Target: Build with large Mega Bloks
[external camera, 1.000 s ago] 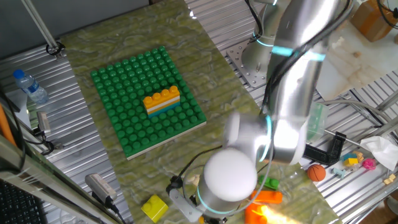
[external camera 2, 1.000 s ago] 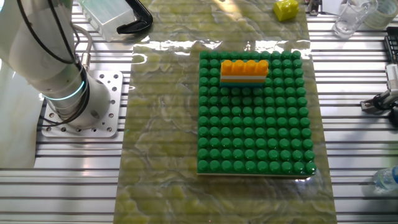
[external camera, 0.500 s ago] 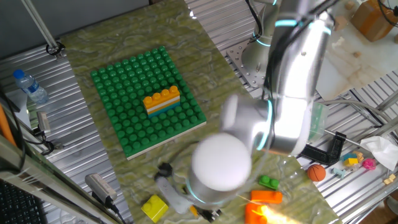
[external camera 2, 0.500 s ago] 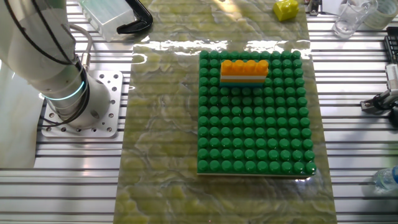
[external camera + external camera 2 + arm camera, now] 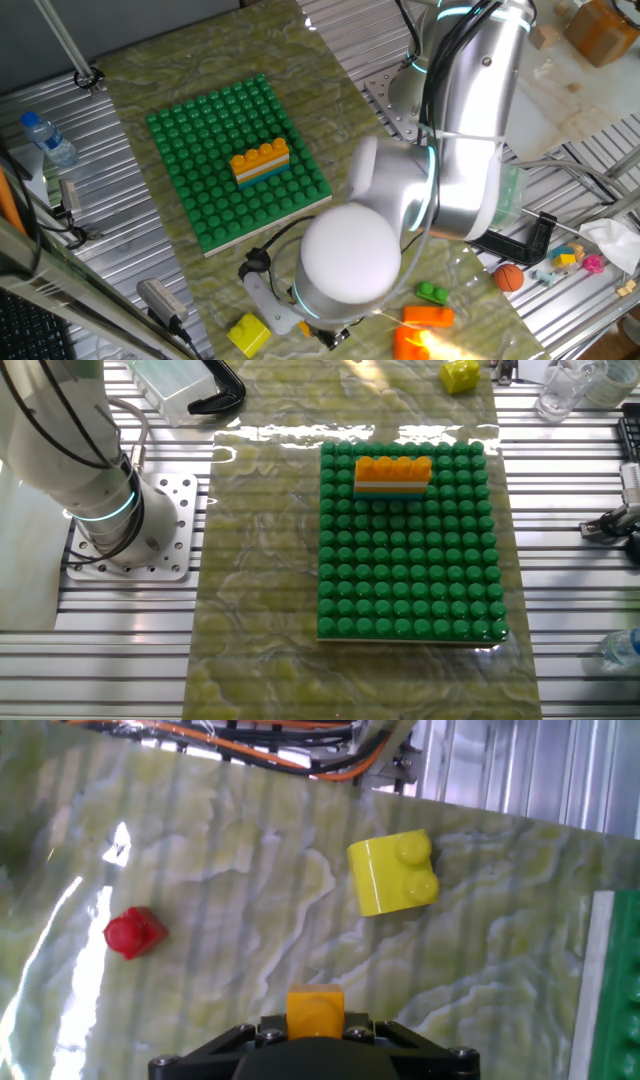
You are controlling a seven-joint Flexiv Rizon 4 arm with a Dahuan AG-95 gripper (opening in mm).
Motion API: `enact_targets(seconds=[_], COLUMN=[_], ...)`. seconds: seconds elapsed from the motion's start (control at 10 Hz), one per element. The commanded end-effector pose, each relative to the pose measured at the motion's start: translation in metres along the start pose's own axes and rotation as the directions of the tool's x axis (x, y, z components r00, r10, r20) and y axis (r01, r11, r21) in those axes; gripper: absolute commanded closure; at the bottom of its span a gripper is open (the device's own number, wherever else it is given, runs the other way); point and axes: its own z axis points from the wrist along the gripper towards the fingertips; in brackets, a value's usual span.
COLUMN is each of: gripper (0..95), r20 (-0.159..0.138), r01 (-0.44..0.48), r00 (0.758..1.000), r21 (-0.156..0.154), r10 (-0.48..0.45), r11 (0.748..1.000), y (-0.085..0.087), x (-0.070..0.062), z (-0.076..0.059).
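Note:
My gripper [image 5: 315, 1020] is shut on a yellow-orange Mega Blok [image 5: 315, 1004], which shows between the jaws at the bottom of the hand view, above the mat. A yellow two-stud brick [image 5: 393, 873] lies on the mat ahead and slightly right; it also shows in one fixed view [image 5: 248, 333] and in the other fixed view [image 5: 459, 375]. On the green studded baseplate [image 5: 195, 140] stands an orange bar stacked on white and cyan bars [image 5: 260, 160], also in the other fixed view [image 5: 393, 473]. The arm's round body [image 5: 350, 265] hides the gripper in one fixed view.
A small red piece [image 5: 133, 932] lies on the mat to the left. A green brick [image 5: 432, 293] and an orange brick [image 5: 428, 316] lie at the front right. The baseplate's edge [image 5: 612, 990] is at the right. A water bottle [image 5: 45, 138] and cables [image 5: 280, 750] are nearby.
The arm has swung left along the table's front, away from the orange and green bricks and towards the yellow brick. The baseplate and its stack have not moved.

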Motion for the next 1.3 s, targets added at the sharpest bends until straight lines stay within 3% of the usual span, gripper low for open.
enact_targets(seconds=[0.1,0.3,0.5,0.7,1.1,1.2,1.3], gripper=[95.0,95.0,95.0,95.0,95.0,95.0,95.0], r20=[-0.005,-0.049,-0.043,-0.046,-0.053,-0.028,-0.024], r01=[-0.123,-0.117,-0.077,-0.11,-0.126,-0.115,-0.118], r00=[0.992,0.992,0.996,0.993,0.991,0.993,0.993], r21=[-0.05,-0.071,-0.094,-0.077,-0.087,-0.082,-0.085], r10=[0.123,0.114,0.074,0.107,0.122,0.113,0.116], r11=[0.991,0.991,0.993,0.991,0.988,0.99,0.989], y=[-0.002,-0.002,-0.002,-0.002,-0.002,-0.021,-0.034], x=[0.002,0.002,0.002,0.002,0.002,0.008,0.012], z=[0.0,0.0,0.0,0.0,0.0,-0.025,-0.038])
